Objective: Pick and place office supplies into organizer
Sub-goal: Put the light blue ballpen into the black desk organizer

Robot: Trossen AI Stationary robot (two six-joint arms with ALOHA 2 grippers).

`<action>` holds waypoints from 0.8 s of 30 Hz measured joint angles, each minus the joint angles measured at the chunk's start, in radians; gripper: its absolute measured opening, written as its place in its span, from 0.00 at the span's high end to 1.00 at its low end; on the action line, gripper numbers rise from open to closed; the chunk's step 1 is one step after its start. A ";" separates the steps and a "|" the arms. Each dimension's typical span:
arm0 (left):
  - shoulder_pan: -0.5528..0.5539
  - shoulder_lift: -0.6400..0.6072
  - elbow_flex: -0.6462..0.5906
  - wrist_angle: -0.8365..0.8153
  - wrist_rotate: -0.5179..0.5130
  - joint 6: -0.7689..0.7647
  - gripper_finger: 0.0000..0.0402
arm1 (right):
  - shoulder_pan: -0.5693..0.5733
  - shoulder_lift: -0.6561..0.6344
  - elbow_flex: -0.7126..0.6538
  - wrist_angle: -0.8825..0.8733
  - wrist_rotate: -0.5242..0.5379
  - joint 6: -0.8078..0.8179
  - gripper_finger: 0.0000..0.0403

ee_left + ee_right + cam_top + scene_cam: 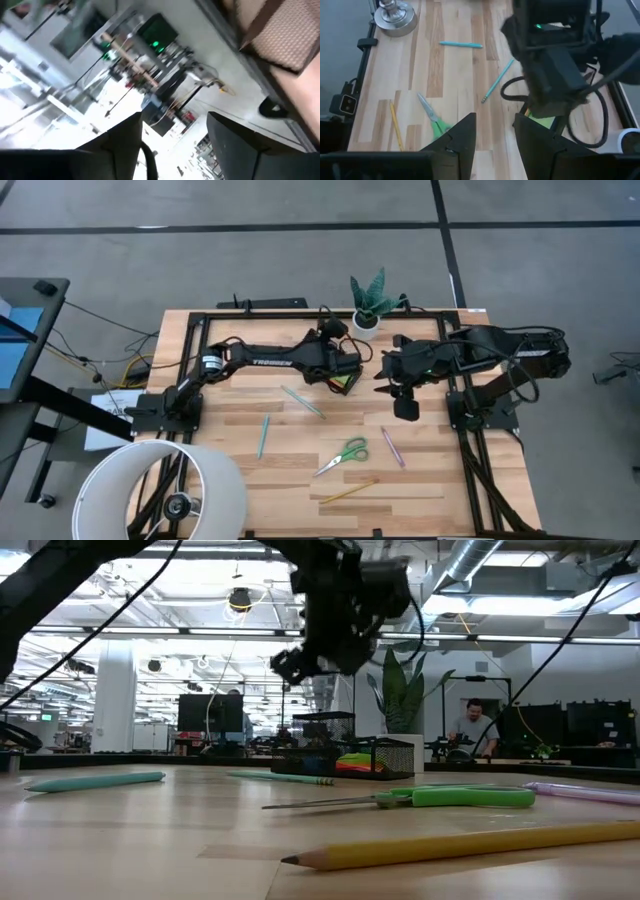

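High view: your left gripper (pixel 350 370) sits at the centre of the frame, right over the black organizer (pixel 346 383), which lies just below the potted plant (pixel 368 302) near the upper edge of the worktop (pixel 230 480). The left wrist view shows its jaws spread apart with nothing between them. A lime-green sticky-note pad (pixel 362 762) already rests inside the organizer (clearest in the low view). Your right gripper (pixel 406 408) hangs right of centre, clear of the organizer, jaws parted and empty. Still loose on the worktop you have a teal pencil (pixel 303 402) just below the organizer, a teal pen (pixel 263 434) at lower left of centre, the green-handled scissors (pixel 343 455) below centre, a pink pen (pixel 393 448) to their right, and a yellow pencil (pixel 348 492) near the lower edge.
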 joint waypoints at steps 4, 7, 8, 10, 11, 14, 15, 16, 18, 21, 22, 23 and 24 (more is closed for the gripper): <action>-0.042 0.000 0.134 -0.248 -0.048 -0.227 0.46 | 0.000 -0.032 0.000 -0.026 -0.001 0.019 0.69; -0.070 0.000 0.270 -0.509 0.025 -0.564 0.46 | 0.001 -0.062 0.000 -0.062 -0.001 0.044 0.69; -0.074 -0.007 0.302 -0.501 0.085 -0.671 0.46 | 0.004 -0.072 0.000 -0.073 0.000 0.056 0.69; -0.079 -0.059 0.323 -0.490 0.292 -0.850 0.46 | 0.014 -0.089 0.000 -0.088 0.000 0.082 0.69; -0.079 -0.082 0.333 -0.495 0.419 -0.921 0.46 | 0.020 -0.095 0.001 -0.088 0.000 0.096 0.69; -0.067 -0.142 0.332 -0.499 0.628 -1.129 0.46 | 0.046 -0.116 0.000 -0.089 0.001 0.159 0.69; -0.063 -0.157 0.312 -0.498 0.637 -1.195 0.46 | 0.056 -0.121 0.001 -0.088 0.003 0.171 0.69; -0.062 -0.171 0.285 -0.497 0.642 -1.232 0.46 | 0.064 -0.125 0.001 -0.089 0.007 0.172 0.69; -0.060 -0.208 0.226 -0.499 0.665 -1.253 0.46 | 0.087 -0.128 0.001 -0.093 0.027 0.173 0.69; -0.062 -0.265 0.105 -0.500 0.749 -1.319 0.46 | 0.116 -0.129 0.001 -0.092 0.057 0.188 0.69; -0.064 -0.277 0.052 -0.499 0.778 -1.364 0.46 | 0.125 -0.129 0.001 -0.092 0.058 0.192 0.69; -0.070 -0.287 -0.007 -0.497 0.800 -1.419 0.46 | 0.135 -0.129 0.001 -0.092 0.059 0.199 0.69; -0.078 -0.301 -0.073 -0.497 0.806 -1.474 0.46 | 0.145 -0.129 0.001 -0.092 0.060 0.205 0.69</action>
